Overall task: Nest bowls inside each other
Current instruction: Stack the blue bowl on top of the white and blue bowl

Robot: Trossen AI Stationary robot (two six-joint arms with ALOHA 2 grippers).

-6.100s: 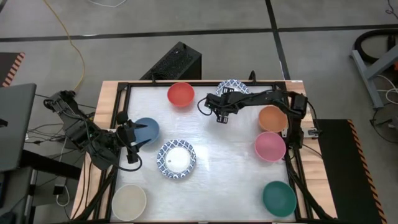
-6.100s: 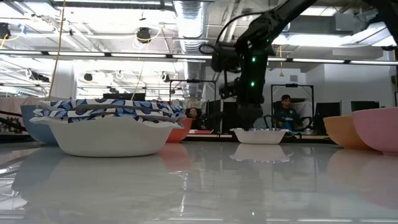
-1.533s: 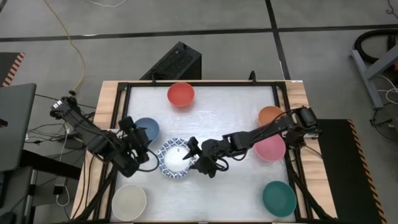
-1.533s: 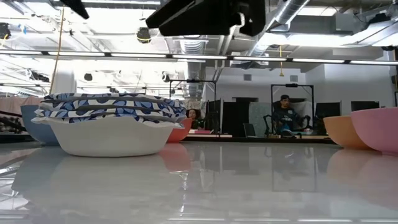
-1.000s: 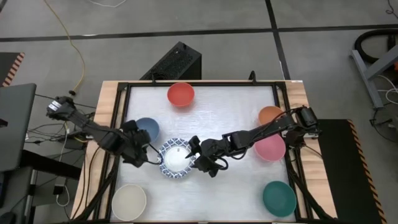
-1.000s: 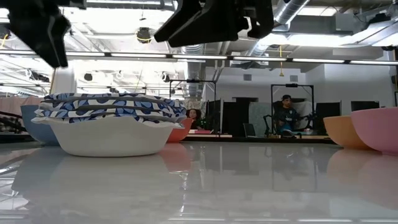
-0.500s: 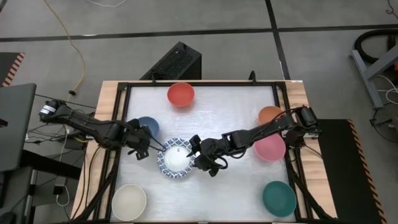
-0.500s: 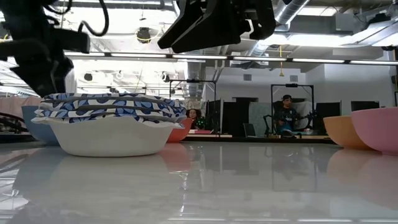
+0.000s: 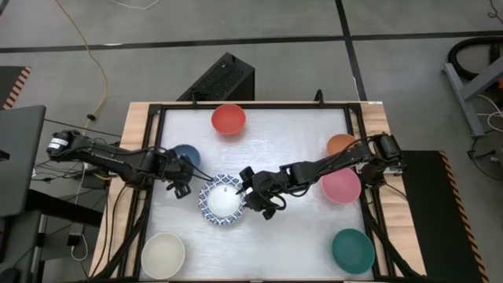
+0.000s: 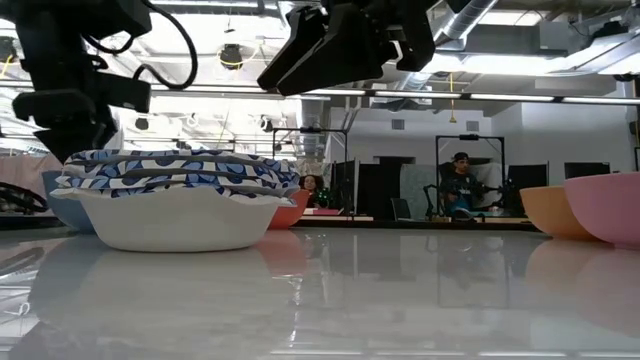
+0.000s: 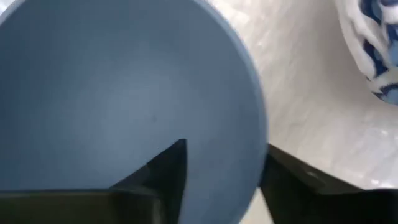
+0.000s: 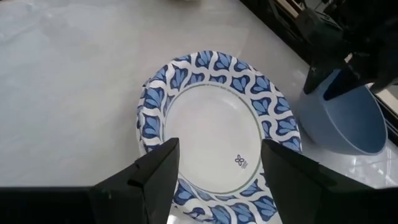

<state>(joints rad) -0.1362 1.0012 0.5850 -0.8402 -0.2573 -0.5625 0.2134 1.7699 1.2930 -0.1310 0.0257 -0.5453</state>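
Observation:
A stack of white bowls with blue-patterned rims stands at the table's middle. My right gripper hangs open above its right side, its fingers clear of the rim. The dark blue bowl stands left of the stack. My left gripper is at that bowl's near rim and open. One finger is inside the bowl and the other is outside. Red, orange, pink, teal and cream bowls stand apart around the table. My left gripper straddles the dark blue bowl's rim from above, slanting down, one finger inside the hollow and one outside. Whether either finger touches the wall I cannot tell. The bowl stands on the table.
A black frame runs round the white table top. Bare table lies between the stack and the bowls on the right and toward the near edge. In the low view a seated person shows far behind the table.
My left gripper has gone down to the dark blue bowl's near rim, turning as it went. My right gripper has brought a patterned bowl from the far edge to the stack. The other bowls have stayed where they were.

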